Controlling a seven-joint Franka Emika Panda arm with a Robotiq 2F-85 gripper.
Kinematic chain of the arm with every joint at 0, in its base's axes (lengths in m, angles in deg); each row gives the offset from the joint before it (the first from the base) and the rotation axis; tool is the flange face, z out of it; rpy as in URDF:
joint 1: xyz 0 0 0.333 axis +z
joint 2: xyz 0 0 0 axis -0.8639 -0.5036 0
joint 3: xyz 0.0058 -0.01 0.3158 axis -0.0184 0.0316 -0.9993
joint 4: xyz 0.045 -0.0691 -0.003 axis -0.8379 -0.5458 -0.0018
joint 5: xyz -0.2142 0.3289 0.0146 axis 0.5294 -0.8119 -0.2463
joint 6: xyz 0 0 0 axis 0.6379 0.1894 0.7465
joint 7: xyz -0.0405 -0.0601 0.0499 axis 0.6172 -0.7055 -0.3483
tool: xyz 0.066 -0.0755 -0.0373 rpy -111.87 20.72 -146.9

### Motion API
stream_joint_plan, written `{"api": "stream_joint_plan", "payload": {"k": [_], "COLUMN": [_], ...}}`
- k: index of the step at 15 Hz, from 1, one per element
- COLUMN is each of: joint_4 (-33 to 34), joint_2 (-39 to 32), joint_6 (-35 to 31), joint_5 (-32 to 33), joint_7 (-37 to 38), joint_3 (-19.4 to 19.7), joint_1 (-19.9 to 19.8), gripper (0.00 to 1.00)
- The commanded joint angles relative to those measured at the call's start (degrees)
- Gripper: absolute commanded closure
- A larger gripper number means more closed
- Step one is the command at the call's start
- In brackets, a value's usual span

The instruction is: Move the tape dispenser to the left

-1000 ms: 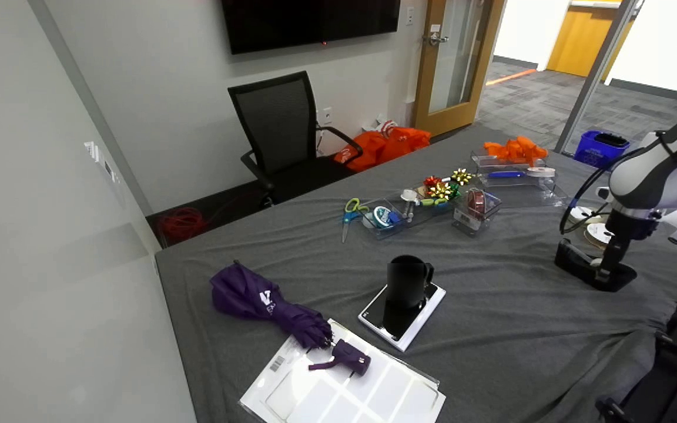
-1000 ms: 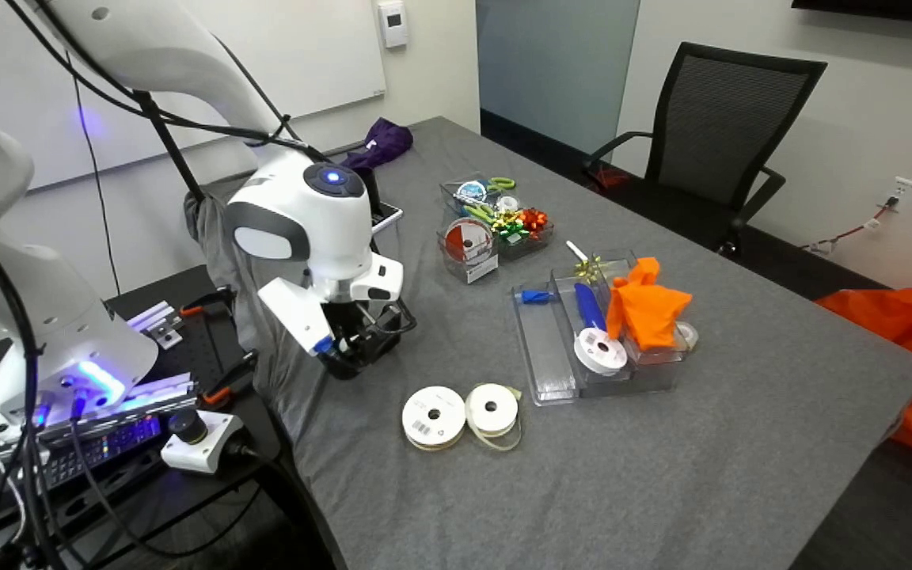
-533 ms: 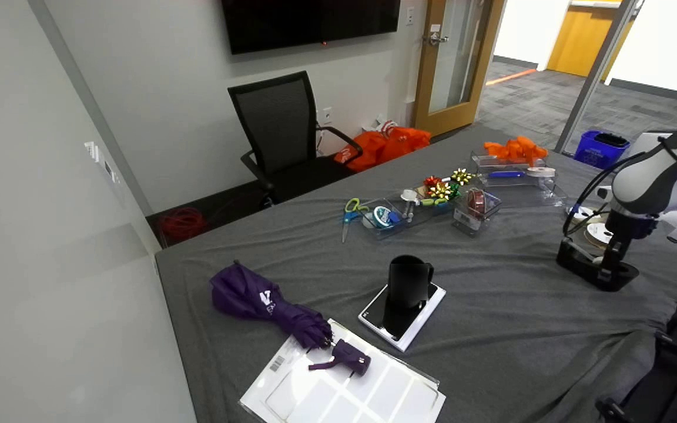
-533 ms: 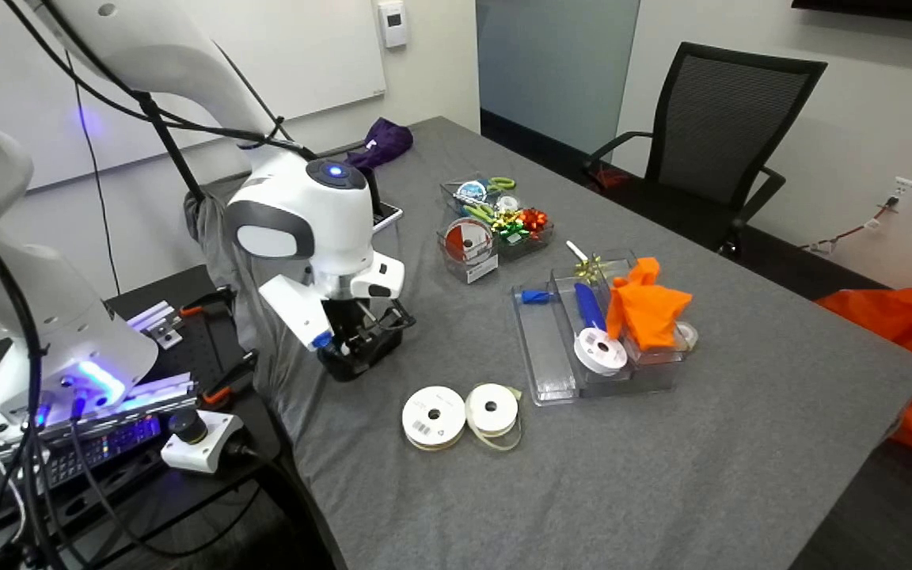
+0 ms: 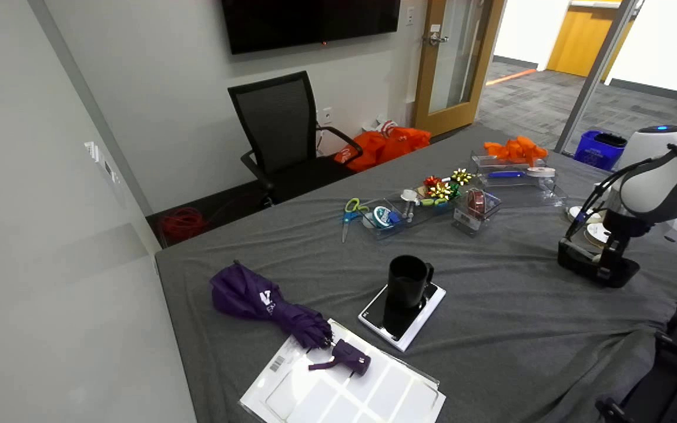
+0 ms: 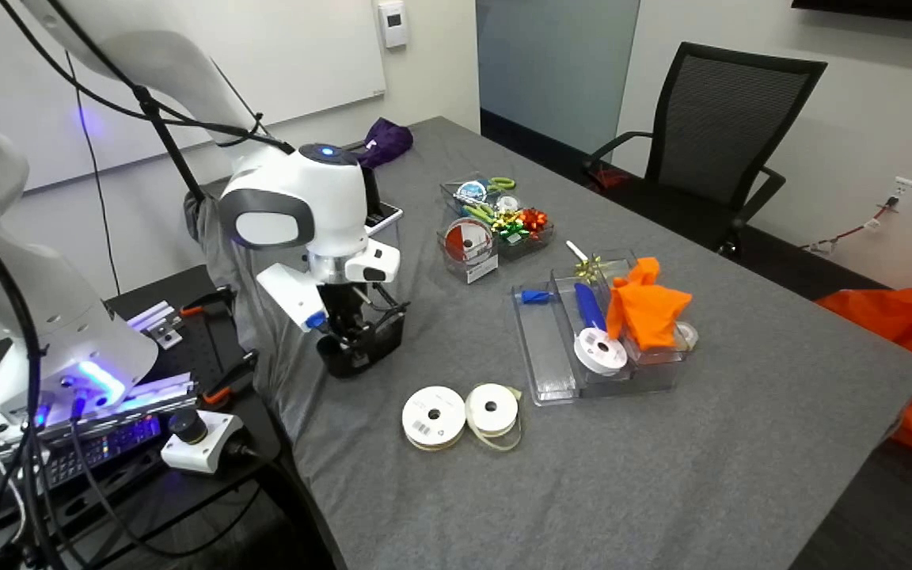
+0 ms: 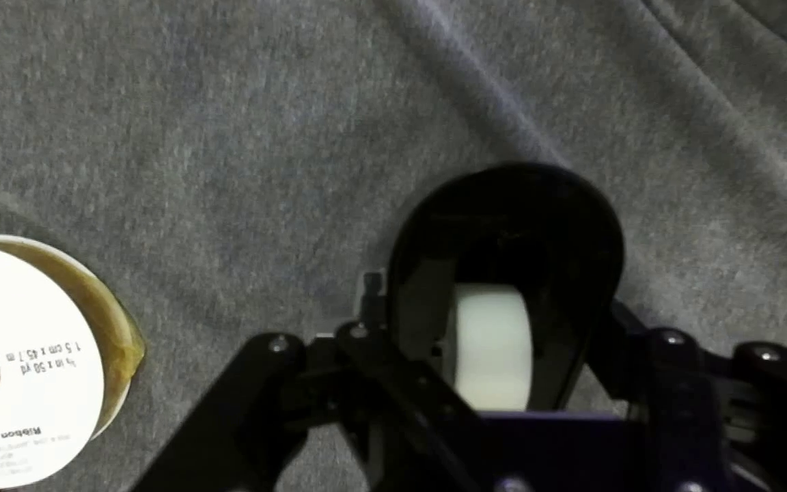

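White and printed, the spool (image 7: 31,403) at the left of the wrist view reads "Ribbon | Ruban" and "1.5 cm x 45.7 m", with "in x 50 yd" and a barcode (all of it upside down there). In an exterior view another spool (image 6: 503,396) lies just right of it, its markings too small to read. The umbrella (image 5: 291,317), at the left in an exterior view, has white lettering that opens with a V-like mark; the rest I cannot make out. The sheets (image 5: 321,399) under its handle bear a barcode too.

The dispenser (image 5: 586,266) is black and to the right in an exterior view, near both spools and well apart from the mug (image 5: 407,282), which stands on the tablet (image 5: 382,320). Its long axis there runs from far left to near right, with the rounded end at near right. Seen from above in the wrist view, it is open side up, a pale roll of tape (image 7: 492,355) inside. The gripper (image 7: 492,311) pinches it, a finger against each side wall and the roll between them. Whether its base rests on the cloth (image 6: 662,491) I cannot tell.
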Motion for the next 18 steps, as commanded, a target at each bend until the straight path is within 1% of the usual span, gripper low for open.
{"api": "stream_joint_plan", "payload": {"k": [1, 4, 6, 8, 11, 14, 18], "joint_4": [-3.54, -5.08, -5.6, -5.24, -3.47, -2.06, -0.13], "joint_2": [4.87, 6.94, 7.91, 8.0, 5.25, 2.54, -0.59], "joint_6": [-2.81, -4.42, -4.84, -3.89, -0.54, 3.09, 5.05], "joint_5": [-2.56, -6.85, -11.86, -15.46, -14.84, -13.94, -14.22], "joint_7": [-2.39, -5.4, -8.97, -11.56, -11.44, -10.07, -9.02], "joint_3": [-2.61, -4.82, -6.64, -7.11, -5.42, -4.62, -4.73], "joint_1": [-1.81, -2.42, -2.98, -2.82, -2.2, -1.89, -2.1], "gripper": [0.58, 0.58, 0.58, 0.58, 0.58, 0.58, 0.58]}}
